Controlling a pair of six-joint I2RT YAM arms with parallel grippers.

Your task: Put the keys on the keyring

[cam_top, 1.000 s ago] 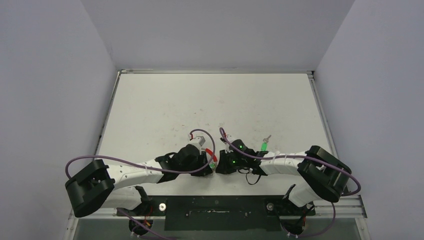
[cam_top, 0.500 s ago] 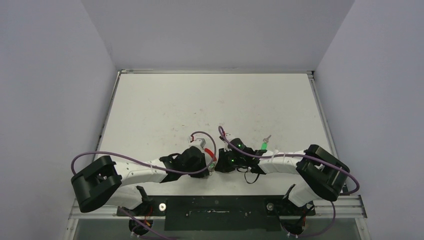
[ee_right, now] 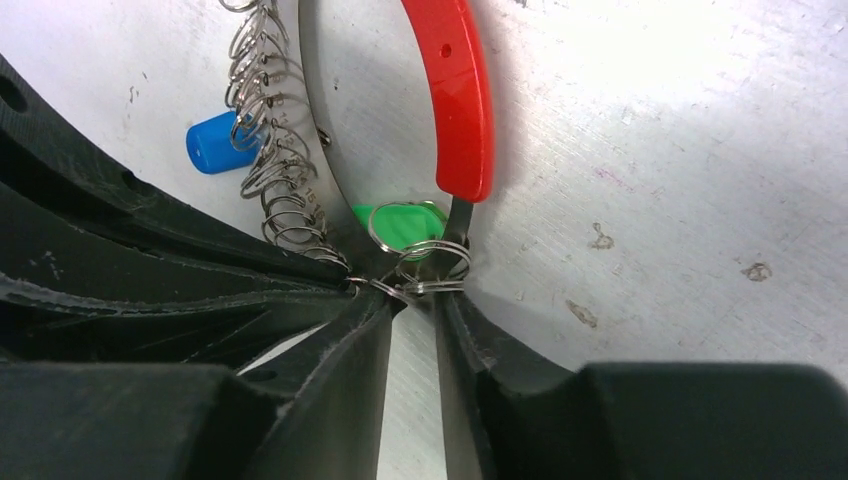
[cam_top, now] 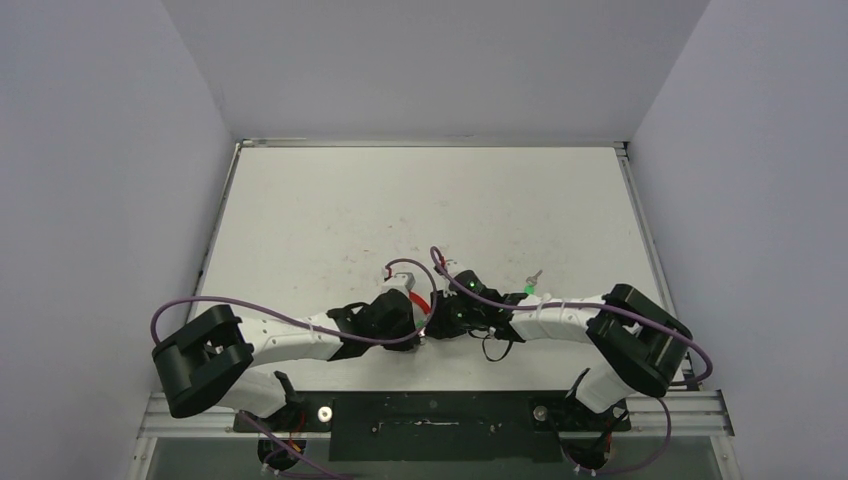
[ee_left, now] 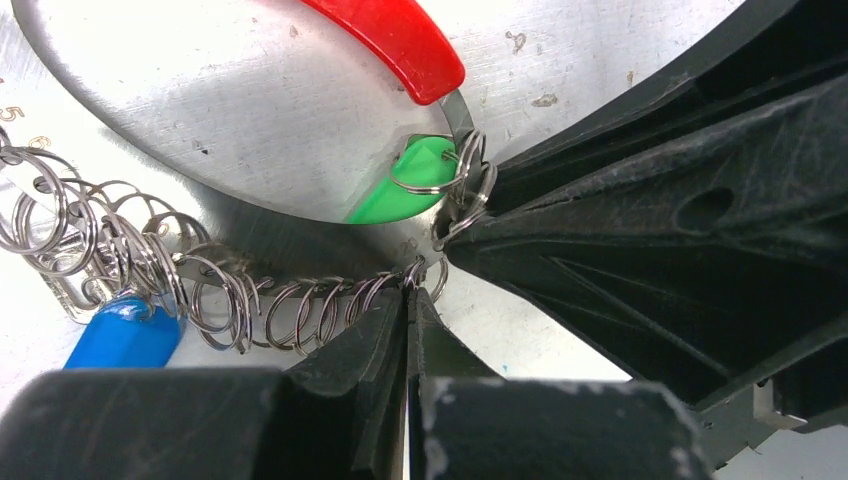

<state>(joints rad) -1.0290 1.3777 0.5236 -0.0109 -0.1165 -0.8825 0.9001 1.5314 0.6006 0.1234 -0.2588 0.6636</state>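
The keyring is a silvery coil [ee_left: 250, 310] with a red section [ee_left: 395, 40], lying on the table. My left gripper [ee_left: 408, 292] is shut on the coil's end. A green key [ee_left: 405, 190] hangs by its small split ring at the metal tip of the red section. My right gripper [ee_right: 412, 290] is open around that split ring [ee_right: 435, 262], tip to tip with the left gripper. A blue key [ee_left: 120, 340] sits on the coil. In the top view the grippers, left [cam_top: 418, 322] and right [cam_top: 438, 322], meet beside the red section [cam_top: 421, 303]. A second green key [cam_top: 527, 289] lies on the table to the right.
A thin black wire loop [cam_top: 493, 350] lies under the right forearm. Purple cables arch over both wrists. The table's near edge and the arm bases are just behind the grippers. Walls enclose the table on three sides.
The right gripper has shifted slightly away from the near edge, still next to the left one. The left arm's elbow has swung to the right. The loose green key has not moved.
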